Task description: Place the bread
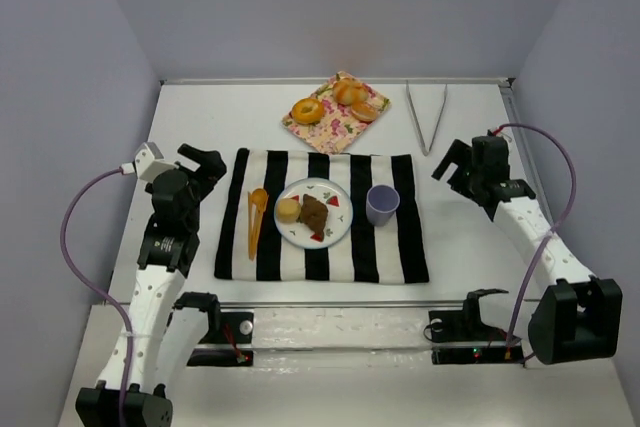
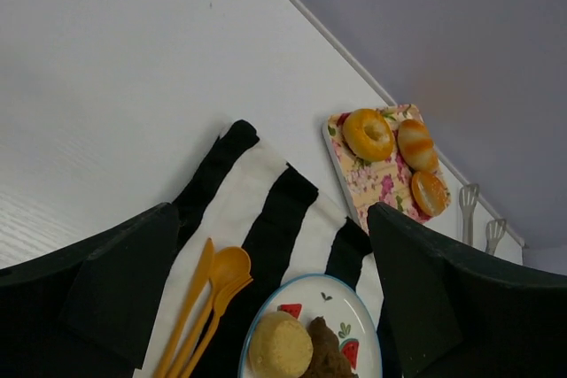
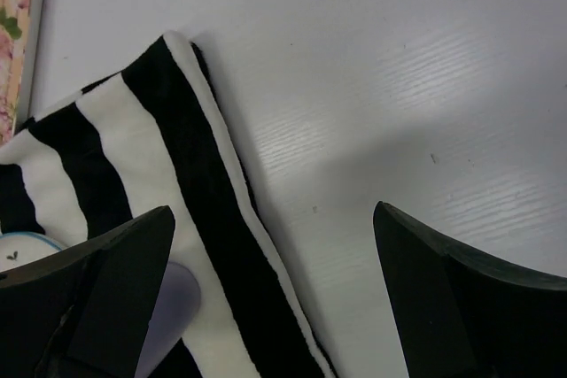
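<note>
Three breads lie on a floral tray (image 1: pixel 330 132) at the back of the table: a ring-shaped bagel (image 1: pixel 306 110) and two glazed rolls (image 1: pixel 350 93) (image 1: pixel 366 110). The left wrist view shows the same bagel (image 2: pixel 368 133) and rolls (image 2: pixel 415 144) (image 2: pixel 429 192). A watermelon-print plate (image 1: pixel 340 230) sits mid-cloth and carries a round yellow cake (image 1: pixel 289 210) and a brown slice (image 1: pixel 314 214). My left gripper (image 1: pixel 203 164) hovers open by the cloth's left edge, holding nothing. My right gripper (image 1: pixel 450 165) hangs open and empty over the bare table beside the cloth's right edge.
A black-and-white striped cloth (image 1: pixel 400 247) covers the table's middle. On it lie orange plastic cutlery (image 1: pixel 256 219) left of the plate and a purple cup (image 1: pixel 382 204) to its right. Metal tongs (image 1: pixel 426 117) rest at the back right. Grey walls enclose the table.
</note>
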`<act>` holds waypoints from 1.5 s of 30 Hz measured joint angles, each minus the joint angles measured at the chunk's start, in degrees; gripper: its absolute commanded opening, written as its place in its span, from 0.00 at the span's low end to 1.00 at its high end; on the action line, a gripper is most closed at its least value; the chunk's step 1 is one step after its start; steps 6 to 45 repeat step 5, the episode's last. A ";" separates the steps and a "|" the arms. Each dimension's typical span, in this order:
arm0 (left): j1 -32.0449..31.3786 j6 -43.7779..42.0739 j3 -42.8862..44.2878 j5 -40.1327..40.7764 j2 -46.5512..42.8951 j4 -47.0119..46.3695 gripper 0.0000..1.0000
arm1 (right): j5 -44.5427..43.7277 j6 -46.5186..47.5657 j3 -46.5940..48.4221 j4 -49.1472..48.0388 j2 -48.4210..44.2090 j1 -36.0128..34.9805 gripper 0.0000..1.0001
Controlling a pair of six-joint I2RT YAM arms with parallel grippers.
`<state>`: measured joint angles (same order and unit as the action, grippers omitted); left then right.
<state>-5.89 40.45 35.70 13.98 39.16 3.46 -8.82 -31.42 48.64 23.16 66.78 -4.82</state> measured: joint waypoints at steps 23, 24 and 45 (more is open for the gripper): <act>0.00 0.55 -0.66 -1.40 -1.07 0.48 0.99 | 0.70 -1.53 -2.99 -0.15 -4.70 0.00 1.00; 0.00 0.55 -0.66 -1.40 -1.07 0.48 0.99 | 0.70 -1.53 -2.99 -0.15 -4.70 0.00 1.00; 0.00 0.55 -0.66 -1.40 -1.07 0.48 0.99 | 0.70 -1.53 -2.99 -0.15 -4.70 0.00 1.00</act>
